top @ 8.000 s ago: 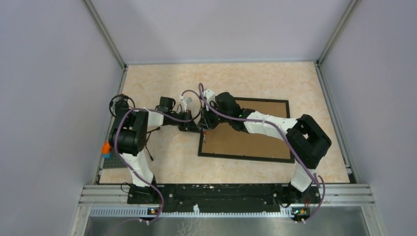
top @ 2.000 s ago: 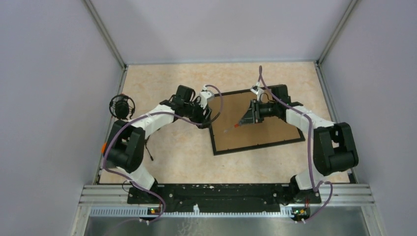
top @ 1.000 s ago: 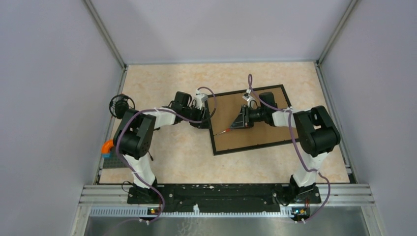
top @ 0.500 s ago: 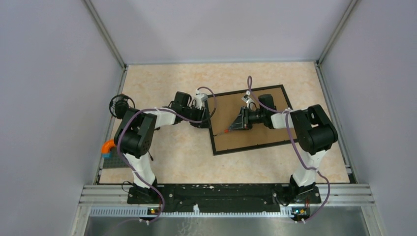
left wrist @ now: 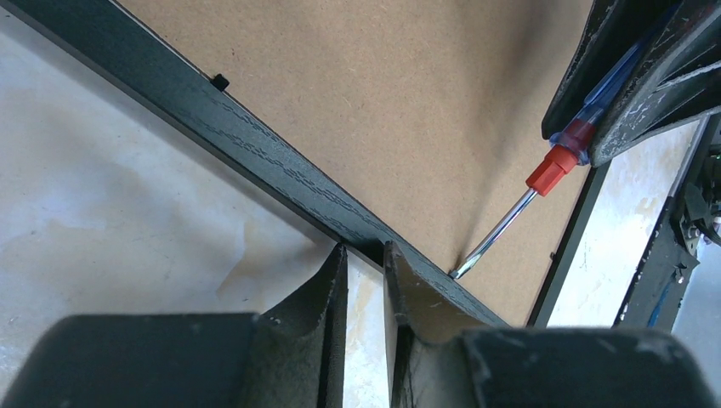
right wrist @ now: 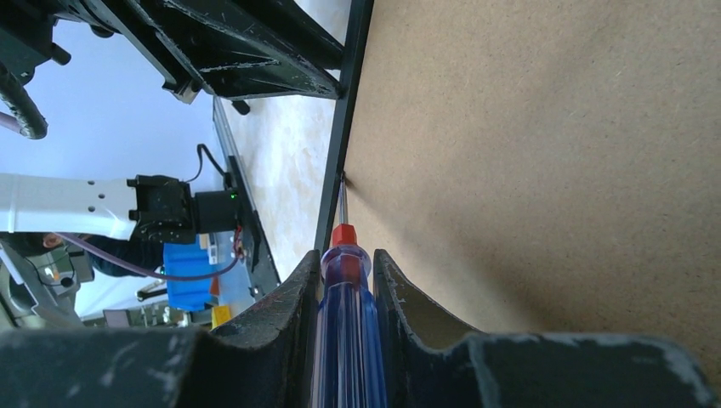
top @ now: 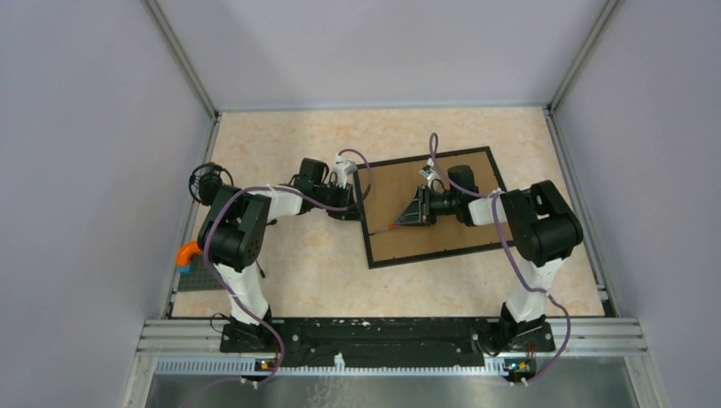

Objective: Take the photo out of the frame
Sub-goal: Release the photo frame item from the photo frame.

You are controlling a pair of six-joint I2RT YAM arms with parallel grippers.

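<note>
— Where is the photo kept?
— It is not seen. It is judged to lie under the backing board (left wrist: 357,110) of the frame (top: 449,253), which is laid face down, its long axis running left to right, slightly skewed.
— And the grippers?
— The screwdriver (right wrist: 344,340) is clamped in the right gripper (right wrist: 344,255), its tip set ahead at the left short rail. The left gripper (left wrist: 364,251) is nearer that rail; whether anything is pinched cannot be told. One frame, one screwdriver and two grippers are counted.
</note>
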